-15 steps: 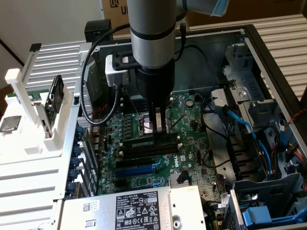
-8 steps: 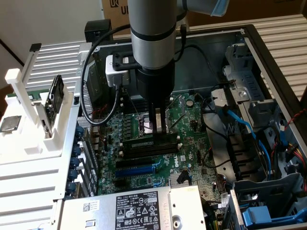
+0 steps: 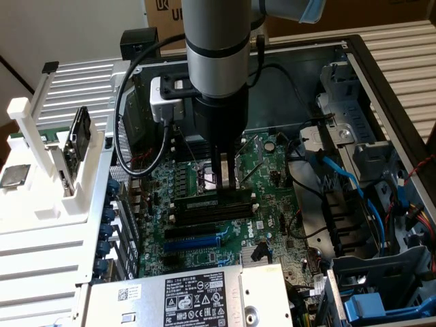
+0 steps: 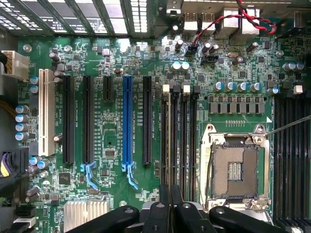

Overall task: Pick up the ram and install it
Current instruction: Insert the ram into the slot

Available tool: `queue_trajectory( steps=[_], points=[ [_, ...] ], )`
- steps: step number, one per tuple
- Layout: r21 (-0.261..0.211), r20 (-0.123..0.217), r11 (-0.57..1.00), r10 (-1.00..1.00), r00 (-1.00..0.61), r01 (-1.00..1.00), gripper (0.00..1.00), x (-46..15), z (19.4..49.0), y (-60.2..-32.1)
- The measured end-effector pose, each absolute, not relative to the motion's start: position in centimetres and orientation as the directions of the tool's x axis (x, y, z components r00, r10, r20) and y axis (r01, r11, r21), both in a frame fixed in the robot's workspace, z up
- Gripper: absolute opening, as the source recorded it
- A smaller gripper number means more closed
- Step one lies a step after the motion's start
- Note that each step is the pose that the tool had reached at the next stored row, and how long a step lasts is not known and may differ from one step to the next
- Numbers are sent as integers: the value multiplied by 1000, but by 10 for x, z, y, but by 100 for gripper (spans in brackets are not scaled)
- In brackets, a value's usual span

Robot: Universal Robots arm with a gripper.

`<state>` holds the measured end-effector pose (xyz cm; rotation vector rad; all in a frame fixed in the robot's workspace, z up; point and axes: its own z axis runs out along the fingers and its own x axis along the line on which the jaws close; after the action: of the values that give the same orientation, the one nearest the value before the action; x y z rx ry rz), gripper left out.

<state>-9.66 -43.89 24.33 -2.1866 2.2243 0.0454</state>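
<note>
The ram (image 3: 208, 202), a thin dark stick with a pale label strip, stands on edge in one of the front black memory slots (image 3: 212, 216) on the green motherboard. My gripper (image 3: 227, 182) comes straight down onto its top edge, right of the middle, fingers close together and shut on it. In the wrist view the gripper (image 4: 170, 191) sits over a narrow line running along one memory slot, which is the ram (image 4: 172, 141) seen edge-on. The neighbouring memory slots (image 4: 192, 136) are bare.
The CPU socket (image 4: 235, 170) lies beside the slots, and the blue expansion slot (image 4: 127, 121) on their other side. Blue and black cables (image 3: 340, 177) and drive cages fill the exterior view's right. A labelled power supply (image 3: 197, 300) sits in front. A white rack (image 3: 41, 157) holds a dark card.
</note>
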Motion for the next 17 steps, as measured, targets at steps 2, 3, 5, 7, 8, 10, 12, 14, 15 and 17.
queue_trajectory(
  steps=[2,3,5,7,8,10,12,14,15,17],
  points=[
    [5,-36,17,-999,-17,-1000,12,-97,243,-439],
    [5,-36,17,-999,-17,-1000,12,-97,243,-439],
    [5,-36,20,-999,-20,-1000,12,-97,243,-439],
    [5,-36,23,-999,-23,-1000,12,-97,243,-439],
    [5,-36,23,-999,-24,-1000,12,-97,243,-439],
    [5,-36,23,-999,-24,-1000,12,-97,243,-439],
    [5,-36,22,-999,-22,-1000,12,-97,243,-440],
    [5,-36,22,-999,-22,-1000,12,-97,243,-440],
    [5,-36,22,-999,-22,-1000,12,-97,243,-440],
    [5,-36,22,-999,-22,-1000,12,-97,243,-440]
  ],
)
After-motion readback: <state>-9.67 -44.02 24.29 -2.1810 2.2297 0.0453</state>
